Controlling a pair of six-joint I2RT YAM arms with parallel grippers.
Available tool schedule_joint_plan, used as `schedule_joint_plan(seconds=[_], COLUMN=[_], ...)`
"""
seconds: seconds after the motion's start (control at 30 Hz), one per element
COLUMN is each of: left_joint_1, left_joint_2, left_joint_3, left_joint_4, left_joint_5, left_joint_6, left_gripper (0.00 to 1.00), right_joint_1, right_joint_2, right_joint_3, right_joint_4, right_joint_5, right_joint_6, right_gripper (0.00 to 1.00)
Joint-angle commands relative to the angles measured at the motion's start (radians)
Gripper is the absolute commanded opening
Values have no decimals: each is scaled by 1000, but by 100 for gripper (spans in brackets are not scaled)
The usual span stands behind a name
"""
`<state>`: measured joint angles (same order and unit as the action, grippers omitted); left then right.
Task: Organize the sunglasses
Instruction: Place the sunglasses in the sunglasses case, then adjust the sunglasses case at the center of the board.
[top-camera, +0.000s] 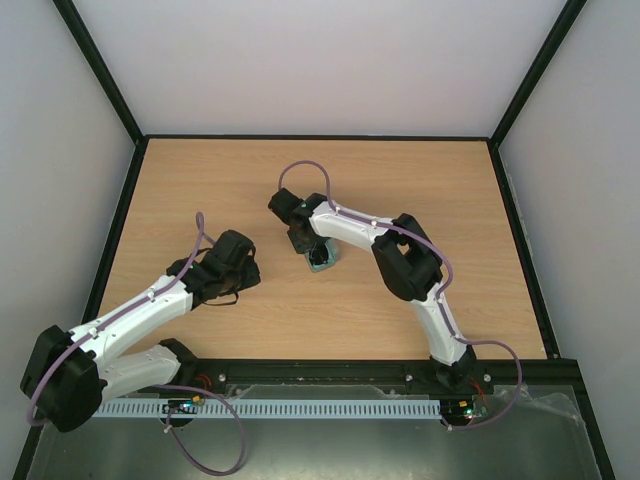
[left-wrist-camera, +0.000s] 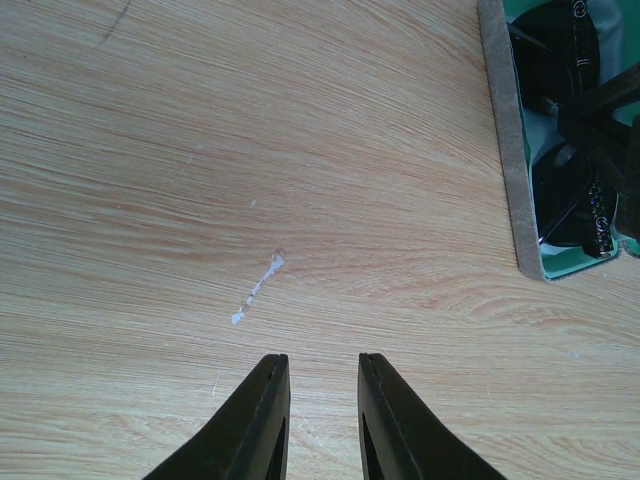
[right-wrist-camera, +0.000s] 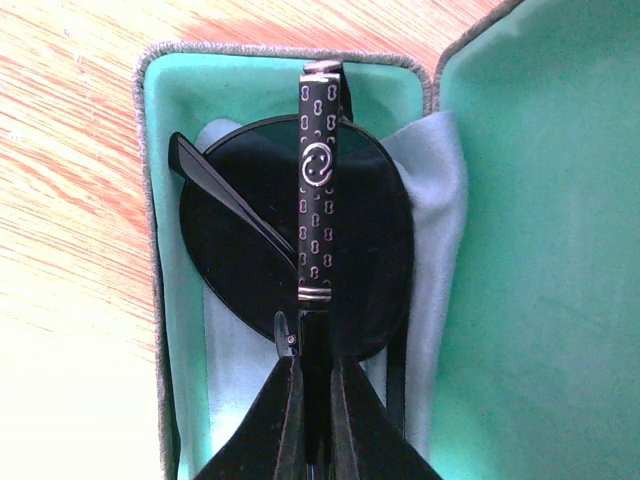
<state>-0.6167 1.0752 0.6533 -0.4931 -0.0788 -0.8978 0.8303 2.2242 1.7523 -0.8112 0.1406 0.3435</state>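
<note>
The sunglasses (right-wrist-camera: 360, 250) lie folded inside the open grey case (right-wrist-camera: 152, 300), which has a green lining, on top of a light blue cloth (right-wrist-camera: 437, 200). My right gripper (right-wrist-camera: 316, 365) is shut on a patterned black temple arm (right-wrist-camera: 317, 180) that runs across a round dark lens. From above, the right gripper (top-camera: 312, 248) is directly over the case (top-camera: 322, 262) near the table's middle. My left gripper (left-wrist-camera: 324, 358) is open and empty, low over bare wood. From it, the case (left-wrist-camera: 505, 150) and the sunglasses (left-wrist-camera: 565, 195) show at the upper right.
The case's open lid (right-wrist-camera: 545, 250) stands to the right of the glasses. A small white scuff (left-wrist-camera: 255, 290) marks the wood in front of the left gripper. Black frame rails (top-camera: 120, 230) border the wooden table (top-camera: 430, 180).
</note>
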Motion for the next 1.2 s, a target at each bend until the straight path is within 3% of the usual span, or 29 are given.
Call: schedule_joint_plan(seconds=[0.0, 0.37, 0.8, 1.17], left_joint_1=[5, 2, -1, -1], left_joint_2=[6, 9, 75, 395], left_joint_3=[10, 23, 44, 146], left_joint_4=[-20, -21, 33, 196], left_joint_5=[4, 2, 17, 50], left_joint_6=[5, 5, 0, 26], left_gripper=[21, 21, 22, 20], right_joint_1=[-8, -1, -3, -291], right_joint_2=[-3, -92, -247, -489], right_joint_3=[-27, -18, 59, -316], right_joint_4=[1, -14, -68, 175], right_joint_5=[-4, 13, 40, -182], right_joint_6=[5, 18, 47, 113], right_gripper=[3, 25, 31, 30])
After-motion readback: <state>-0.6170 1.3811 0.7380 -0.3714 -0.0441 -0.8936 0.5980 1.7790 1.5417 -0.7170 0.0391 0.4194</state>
